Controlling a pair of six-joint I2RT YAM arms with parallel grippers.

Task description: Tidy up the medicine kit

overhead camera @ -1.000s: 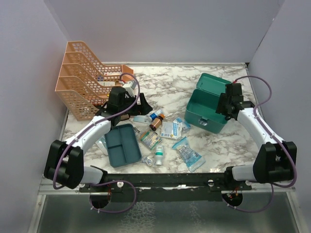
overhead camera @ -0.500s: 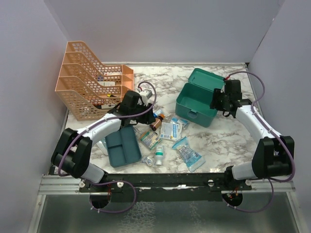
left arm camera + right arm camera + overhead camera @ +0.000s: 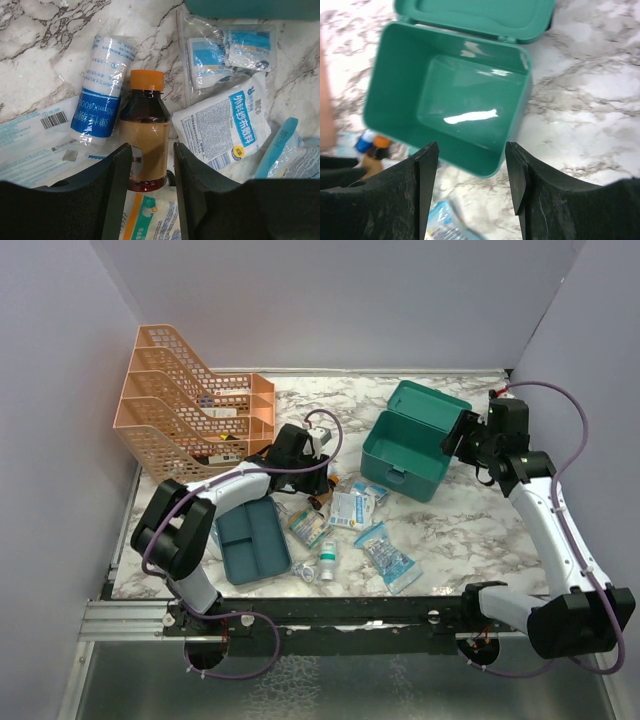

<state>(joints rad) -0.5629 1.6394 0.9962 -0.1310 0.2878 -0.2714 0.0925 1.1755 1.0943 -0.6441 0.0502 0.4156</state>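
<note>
My left claw (image 3: 152, 156) was part open over the syrup bottle (image 3: 146, 131), low on its body, with neither jaw yet pressed to its sides. The bottle lay flat on the counter (image 3: 40, 35), its orange cap (image 3: 147, 80) pointing toward the top of the wrist view. I judged a hold across the width right for a round bottle that might otherwise roll. A blue-and-white bandage roll (image 3: 102, 95) lay just beside it on the left and a white sachet (image 3: 225, 127) close on the right, which left the jaws little room.

My right claw (image 3: 471, 155) hung part open and held nothing, poised over the medicine kit (image 3: 465, 95). The kit sat right of centre in the upper half of the overhead frame, lid thrown back and interior bare. I reckoned the claw waited there to steady the box for loading.

The loose packets lay mid-frame between the kit and the teal divided tray (image 3: 252, 540) at lower left. The orange rack (image 3: 180, 425) stood at upper left.
</note>
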